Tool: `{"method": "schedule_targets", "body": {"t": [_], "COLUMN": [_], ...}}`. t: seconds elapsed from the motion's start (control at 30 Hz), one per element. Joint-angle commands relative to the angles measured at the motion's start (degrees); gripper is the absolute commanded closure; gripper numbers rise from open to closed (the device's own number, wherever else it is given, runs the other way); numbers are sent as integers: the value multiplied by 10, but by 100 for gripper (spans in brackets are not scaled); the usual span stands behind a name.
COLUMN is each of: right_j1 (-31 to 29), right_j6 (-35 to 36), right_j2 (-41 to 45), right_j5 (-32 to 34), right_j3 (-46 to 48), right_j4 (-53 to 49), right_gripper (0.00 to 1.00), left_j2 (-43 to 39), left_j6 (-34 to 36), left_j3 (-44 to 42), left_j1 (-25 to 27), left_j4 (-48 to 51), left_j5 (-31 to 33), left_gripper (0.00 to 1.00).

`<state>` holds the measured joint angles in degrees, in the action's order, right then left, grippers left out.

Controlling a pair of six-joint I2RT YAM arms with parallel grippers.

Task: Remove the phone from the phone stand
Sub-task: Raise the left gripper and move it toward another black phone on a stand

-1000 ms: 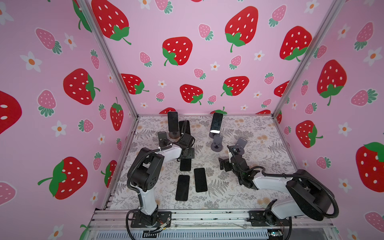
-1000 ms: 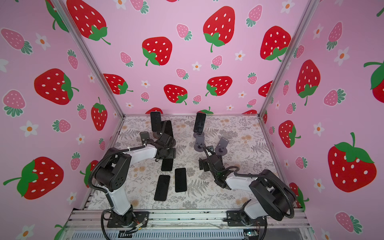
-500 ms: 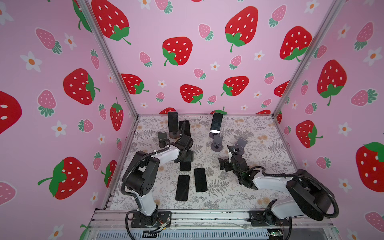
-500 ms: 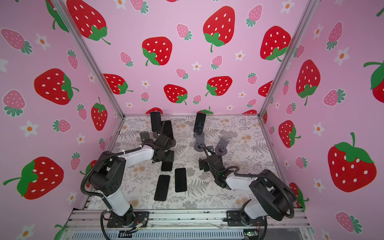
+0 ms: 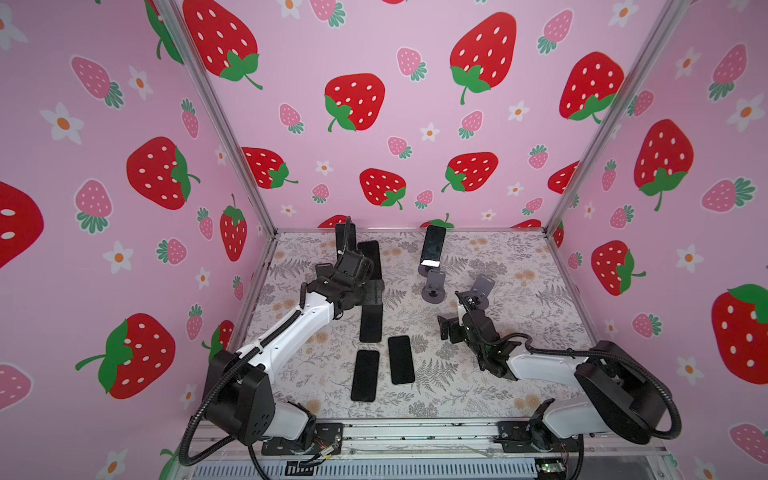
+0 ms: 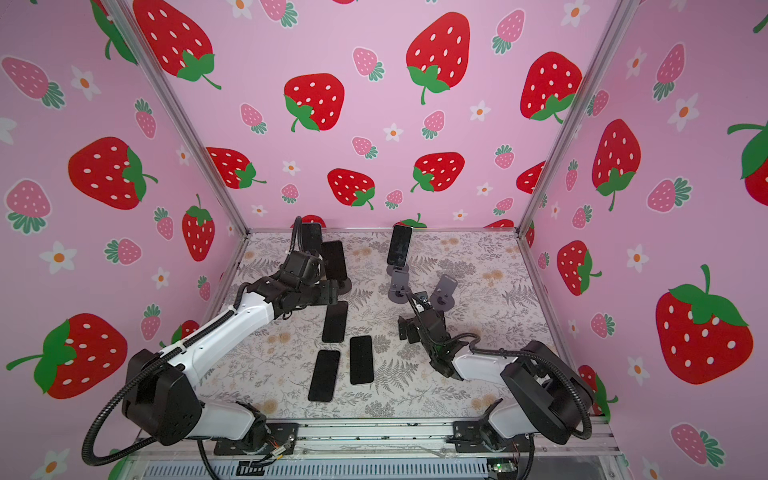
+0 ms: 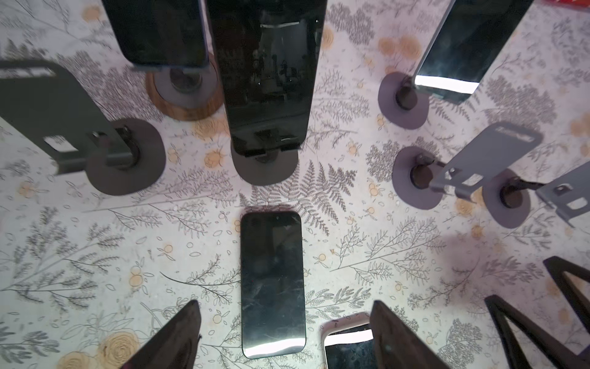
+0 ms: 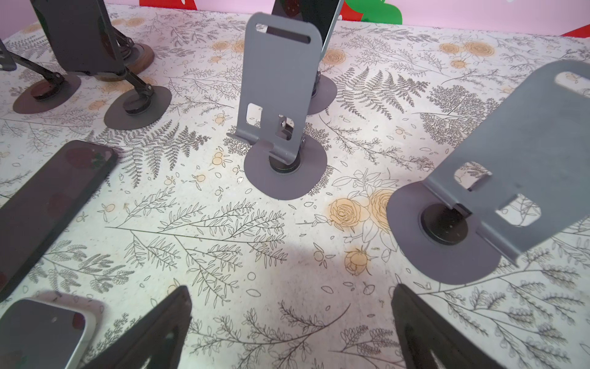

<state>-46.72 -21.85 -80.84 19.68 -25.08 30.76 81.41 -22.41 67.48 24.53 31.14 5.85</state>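
Note:
Three dark phones still stand on stands at the back: one on a black phone stand [image 5: 371, 258] [image 7: 267, 80], one on a wood-based stand [image 5: 345, 233] [image 7: 159, 32], one on a grey stand [image 5: 433, 245] [image 7: 463, 48]. My left gripper [image 5: 371, 296] [image 7: 285, 335] hovers open just in front of the black stand. A dark phone [image 5: 370, 324] [image 7: 272, 287] lies flat on the table under it, clear of both fingers. My right gripper [image 5: 451, 328] [image 8: 291, 319] is open and empty over bare table near two empty grey stands [image 8: 281, 105] [image 8: 498, 179].
Two more phones lie flat near the front, a dark one [image 5: 365, 375] and a white-edged one [image 5: 401, 359] [image 7: 348, 346]. An empty black stand [image 7: 64, 111] is beside the left gripper. The floral table [image 5: 498, 257] is walled in by pink strawberry panels on three sides.
My left gripper has opened wider and drawn back off the flat phone, which stays on the table. The left arm has stretched out lower. The right arm has not moved.

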Motion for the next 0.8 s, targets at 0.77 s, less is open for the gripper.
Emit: {"method": "schedule_targets", "body": {"t": [0.77], "right_j1": [1], "right_j6": [2], "right_j2": [8], "right_j5": [25], "right_j3": [5], "right_j4": [9], "right_gripper": [0], "left_j2": [184], "left_j6": [21], "left_j3": [263], "left_j1": [-74], "left_j4": [-20], "left_j5": [-21], "left_gripper": [1]}}
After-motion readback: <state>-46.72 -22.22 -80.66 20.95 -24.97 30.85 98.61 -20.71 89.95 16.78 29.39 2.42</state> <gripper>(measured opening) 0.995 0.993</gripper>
